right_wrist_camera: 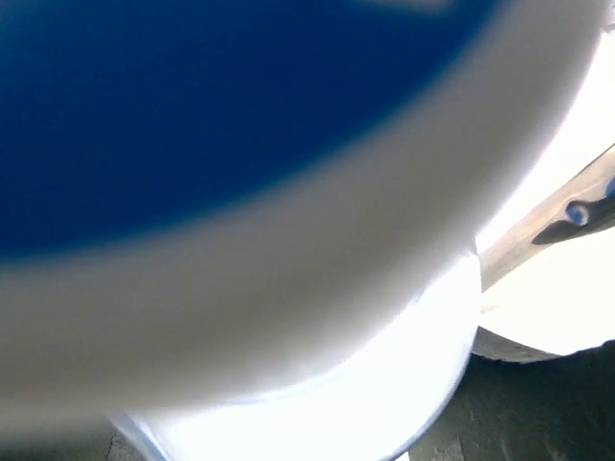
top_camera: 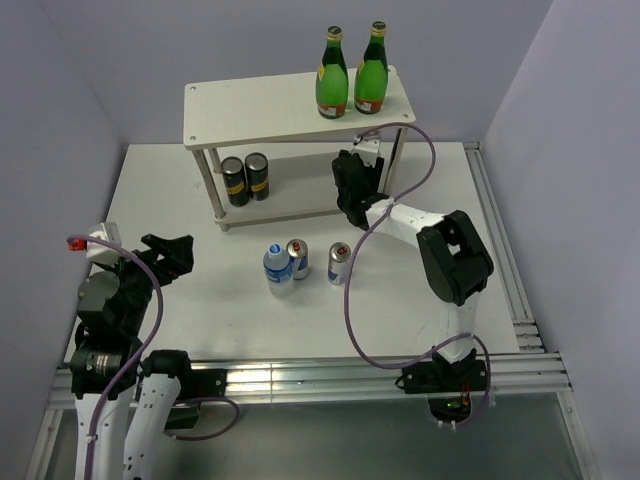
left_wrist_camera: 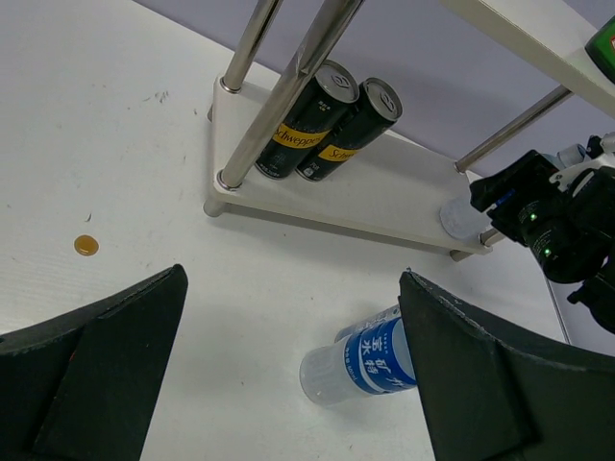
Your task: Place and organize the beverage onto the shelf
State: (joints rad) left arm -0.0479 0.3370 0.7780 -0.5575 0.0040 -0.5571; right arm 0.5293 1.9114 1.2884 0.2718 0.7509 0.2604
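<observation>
The left gripper [top_camera: 178, 258] hangs at about 8 o'clock on the table [top_camera: 180, 190], its fingers [left_wrist_camera: 106, 365] spread wide with nothing between them. The shelf [top_camera: 260, 108] stands at 12 o'clock. Two dark cans [top_camera: 245, 178] sit side by side at the left end of its lower board. Near the table's centre a water bottle [top_camera: 278, 266] stands upright, with a silver can [top_camera: 297, 258] touching or just beside it at 3 o'clock. A second silver can [top_camera: 339, 263] stands a little apart, further toward 3 o'clock. The water bottle is probably light, thin plastic that gives under a squeeze, so a moderate grip across the labelled middle would suit it best. The silver cans look slick and thin-walled and would likely dent, so they too are best taken at mid-body and kept upright. Two green bottles [top_camera: 351, 72] stand together at the right end of the top board. Being glass, they are likely the heaviest and most breakable of the drinks. The right gripper [top_camera: 348, 188] reaches in under that end, at the lower board. Its fingers are hidden in the overhead view, and its own camera shows only a blur of blue and white pressed right up close. That blur may well be the second water bottle, but I cannot tell whether the gripper is clamped on it or open. From the left wrist a pale round shape [left_wrist_camera: 464, 216] lies on the lower board just beside the right gripper, too indistinct to name.
</observation>
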